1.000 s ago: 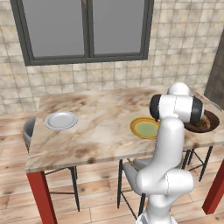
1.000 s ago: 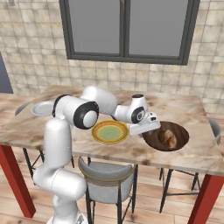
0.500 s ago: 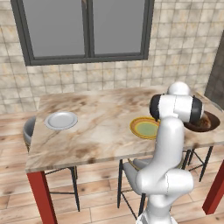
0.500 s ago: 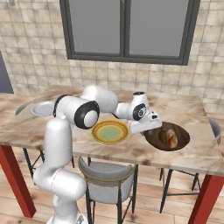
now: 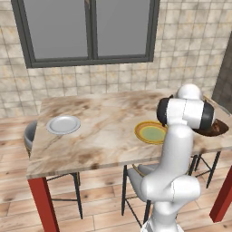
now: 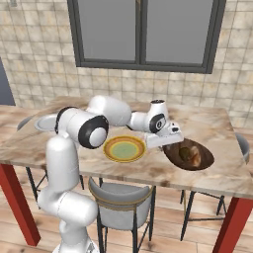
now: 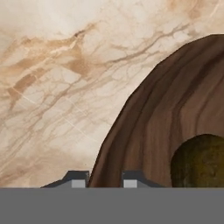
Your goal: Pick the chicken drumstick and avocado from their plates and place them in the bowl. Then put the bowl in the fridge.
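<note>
The dark brown bowl (image 6: 207,161) stands near the table's right end, and its wooden wall (image 7: 153,122) takes up the right half of the hand view. Inside it lie the golden-brown chicken drumstick (image 6: 194,156) and the dark green avocado (image 7: 202,160). My gripper (image 6: 167,143) is low at the bowl's left rim. In the hand view the gripper (image 7: 105,180) has one finger on each side of that rim, shut on it. The yellow-rimmed plate (image 6: 124,148) and the small white-grey plate (image 5: 63,124) are both bare. The fridge is out of view.
The marble table (image 5: 104,136) has red legs. Stools stand under its front edge (image 6: 121,202) and at both ends. My own arm reaches across the table over the yellow-rimmed plate. A tiled wall with a window is behind.
The fingers have drawn together on the bowl's rim. The arm has risen a little and the bowl has tipped, its left rim lifted.
</note>
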{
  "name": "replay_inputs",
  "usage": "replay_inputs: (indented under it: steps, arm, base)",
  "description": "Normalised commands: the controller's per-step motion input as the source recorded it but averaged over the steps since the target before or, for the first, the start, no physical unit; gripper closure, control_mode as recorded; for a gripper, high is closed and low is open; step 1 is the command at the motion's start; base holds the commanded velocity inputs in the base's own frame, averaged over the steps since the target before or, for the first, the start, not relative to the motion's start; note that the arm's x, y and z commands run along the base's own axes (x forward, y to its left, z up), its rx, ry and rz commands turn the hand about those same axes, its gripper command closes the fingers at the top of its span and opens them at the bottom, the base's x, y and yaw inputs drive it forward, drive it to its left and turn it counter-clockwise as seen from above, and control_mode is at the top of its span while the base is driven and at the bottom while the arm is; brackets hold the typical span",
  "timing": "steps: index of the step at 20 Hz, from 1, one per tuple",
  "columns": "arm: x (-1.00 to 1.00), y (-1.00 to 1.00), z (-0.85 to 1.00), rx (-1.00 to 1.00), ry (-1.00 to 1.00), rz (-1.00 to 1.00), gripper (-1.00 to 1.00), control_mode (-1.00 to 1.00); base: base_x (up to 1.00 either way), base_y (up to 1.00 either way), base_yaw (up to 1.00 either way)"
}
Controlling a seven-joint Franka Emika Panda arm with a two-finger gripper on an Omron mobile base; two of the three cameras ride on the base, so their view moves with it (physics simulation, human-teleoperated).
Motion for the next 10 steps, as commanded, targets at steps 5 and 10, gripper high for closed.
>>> replay_inputs:
  steps: [5, 10]
  arm:
    - [-0.48, 0.08, 0.10, 0.00, -0.21, 0.01, 1.00, -1.00]
    - [-0.46, 0.16, 0.09, -0.01, -0.37, 0.07, 1.00, -1.00]
  base:
    - [0.00, 0.00, 0.00]
    - [0.00, 0.00, 0.00]
